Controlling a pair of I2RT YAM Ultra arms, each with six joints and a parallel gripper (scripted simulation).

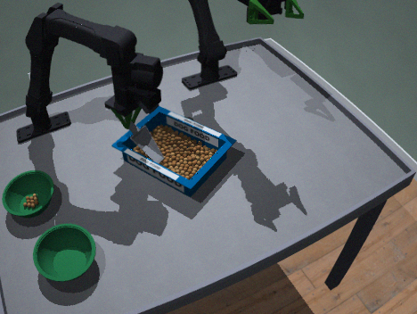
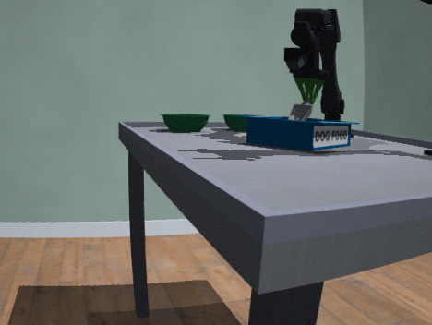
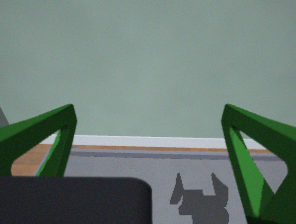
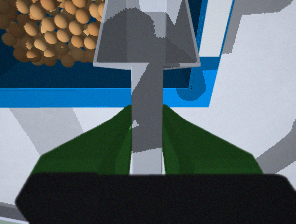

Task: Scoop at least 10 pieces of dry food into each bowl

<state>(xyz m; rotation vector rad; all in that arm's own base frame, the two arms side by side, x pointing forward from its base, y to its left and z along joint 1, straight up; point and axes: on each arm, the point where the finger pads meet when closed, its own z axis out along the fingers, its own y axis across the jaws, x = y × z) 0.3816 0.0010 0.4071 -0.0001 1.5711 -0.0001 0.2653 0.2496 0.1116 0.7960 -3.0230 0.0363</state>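
Now the right gripper [image 1: 127,126] [image 2: 310,102] [image 4: 147,112] is working on getting a scoopful, and its green fingers are squeezing the handle of the gray metal-looking scoop [image 1: 146,138] [image 2: 301,112] [image 4: 145,45]. They are closing only as far as the handle lets them. The scoop is leaning down into one end of the blue open-topped box [image 1: 209,169] [image 2: 277,134] [image 4: 75,97], beside the small round brown dog food pieces [image 1: 189,153] [image 4: 60,22]. Its wide end is pointing into the box, and the back part is showing no food; I can't tell if the front is holding any. The left gripper [image 1: 276,17] [image 3: 149,112] is hanging up high, far from the box, with its fingers spreading wide and holding nothing. One round green bowl [image 1: 42,184] [image 2: 234,122] is already holding a little pile, maybe about ten, but I can't count for sure. The other round green bowl [image 1: 66,238] [image 2: 186,124] is looking empty, so it is probably needing the next load. The next move is likely calling for a push under the food, a level lift well above the rim, and a slow trip to that bowl. Too much tipping could be spilling pieces on the way. The box is sitting flat, looking well stocked, with white DOG FOOD labels showing on its sides.
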